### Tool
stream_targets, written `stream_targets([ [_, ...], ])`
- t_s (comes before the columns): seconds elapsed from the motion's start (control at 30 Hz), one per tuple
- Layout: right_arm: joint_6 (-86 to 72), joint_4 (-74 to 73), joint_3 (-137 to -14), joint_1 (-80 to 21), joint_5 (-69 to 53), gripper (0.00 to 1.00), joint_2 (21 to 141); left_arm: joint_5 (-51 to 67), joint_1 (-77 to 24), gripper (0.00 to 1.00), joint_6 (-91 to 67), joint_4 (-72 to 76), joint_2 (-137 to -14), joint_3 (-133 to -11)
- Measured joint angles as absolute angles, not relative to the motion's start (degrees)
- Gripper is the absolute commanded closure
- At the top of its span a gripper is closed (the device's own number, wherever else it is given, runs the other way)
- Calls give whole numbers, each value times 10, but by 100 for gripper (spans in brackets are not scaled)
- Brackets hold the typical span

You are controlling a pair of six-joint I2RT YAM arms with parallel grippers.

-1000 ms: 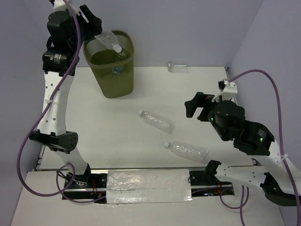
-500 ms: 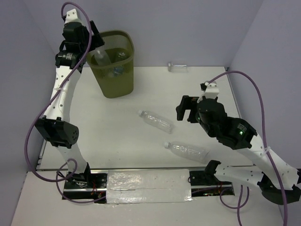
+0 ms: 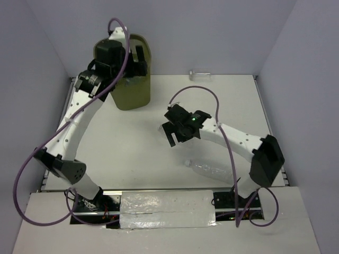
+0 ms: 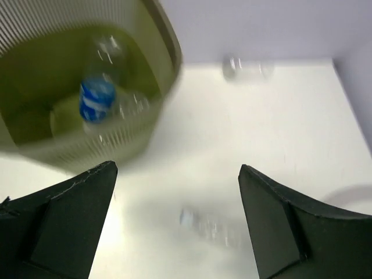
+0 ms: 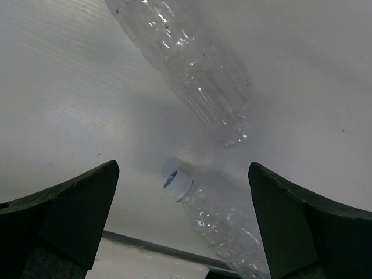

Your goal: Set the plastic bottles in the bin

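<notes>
The olive-green mesh bin (image 3: 130, 93) stands at the back left, and in the left wrist view a clear bottle (image 4: 99, 96) with a blue patch lies inside the bin (image 4: 152, 125). My left gripper (image 3: 136, 62) hovers at the bin's rim, open and empty (image 4: 177, 168). My right gripper (image 3: 168, 129) is open above the table's middle (image 5: 183, 165). Below it lie two plastic bottles: one ribbed body (image 5: 189, 72) and one with a white cap (image 5: 224, 224). The near bottle (image 3: 209, 168) shows in the top view. Another bottle (image 3: 199, 75) lies by the back wall.
Pale walls close the table on the left, back and right. A foil-covered strip (image 3: 167, 210) runs along the near edge between the arm bases. The right arm's purple cable (image 3: 212, 100) loops over the table's middle.
My left gripper opened and its bottle dropped into the bin; the arm then swung right over the bin. My right arm moved left and down over the middle bottle.
</notes>
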State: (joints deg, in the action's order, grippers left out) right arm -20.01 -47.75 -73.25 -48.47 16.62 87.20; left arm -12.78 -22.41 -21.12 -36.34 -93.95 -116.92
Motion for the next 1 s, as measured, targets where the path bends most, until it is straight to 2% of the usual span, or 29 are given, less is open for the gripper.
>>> stream_targets([
  [0.1, -170, -476, -753, -479, 158, 0, 930, -124, -264, 1, -216, -383, -870, -1070],
  [0.23, -135, -462, -768, -467, 159, 0, 977, -147, -253, 1, -230, -418, -786, -953],
  [0.5, -76, -416, -768, -447, 171, 1, 1053, -191, -247, 1, -256, -455, -732, -883],
  [0.8, -59, -351, -727, -442, 132, 33, 1066, -220, -244, 1, -289, -476, -737, -880],
  [1.0, -68, -341, -705, -441, 110, 36, 1017, -191, -227, 1, -317, -495, -772, -950],
])
